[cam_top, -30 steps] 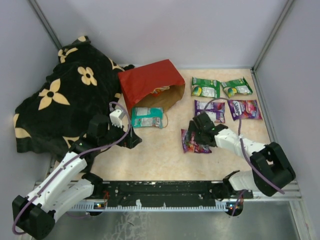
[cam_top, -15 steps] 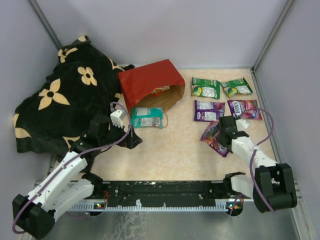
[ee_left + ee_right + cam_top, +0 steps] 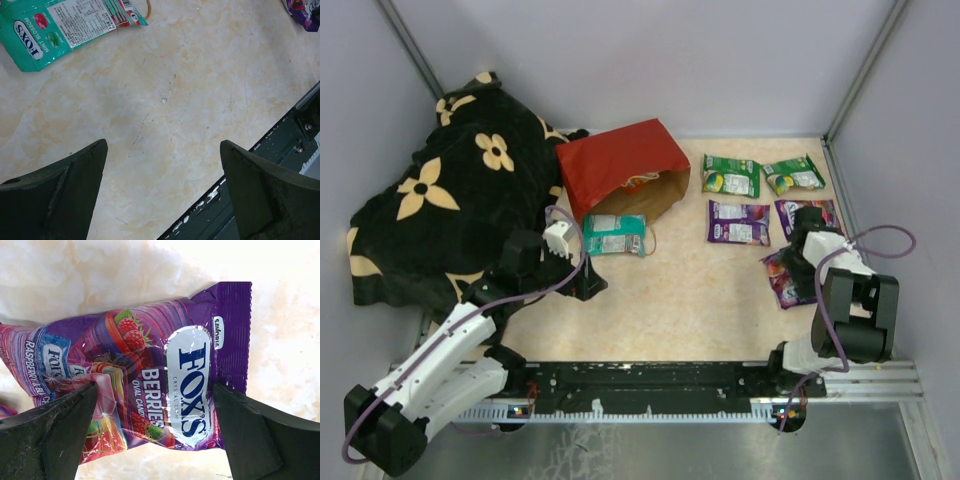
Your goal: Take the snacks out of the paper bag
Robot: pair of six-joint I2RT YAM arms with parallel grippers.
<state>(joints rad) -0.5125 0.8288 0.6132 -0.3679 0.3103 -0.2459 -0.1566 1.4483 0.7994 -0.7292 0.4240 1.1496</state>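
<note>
The red paper bag [image 3: 620, 165] lies on its side at the back, mouth toward the front, with an orange snack [image 3: 642, 183] showing inside. Outside lie two green packets [image 3: 731, 175] [image 3: 794, 176], a purple one [image 3: 738, 222], a pink-purple one [image 3: 817, 212] and a teal packet [image 3: 614, 235] [image 3: 65, 22]. My right gripper [image 3: 155, 390] [image 3: 800, 262] stands open, its fingers over both ends of a purple berries packet [image 3: 150, 370] [image 3: 782, 282] at the right. My left gripper [image 3: 162, 150] [image 3: 582, 282] is open over bare table, in front of the teal packet.
A black flower-patterned blanket [image 3: 450, 200] is heaped at the back left, touching the bag. The black rail [image 3: 650, 380] runs along the near edge, close to my left fingers. Grey walls close in the table on three sides.
My right arm has swung from the middle to the right side, and the berries packet has moved right with it. The left arm has barely shifted.
</note>
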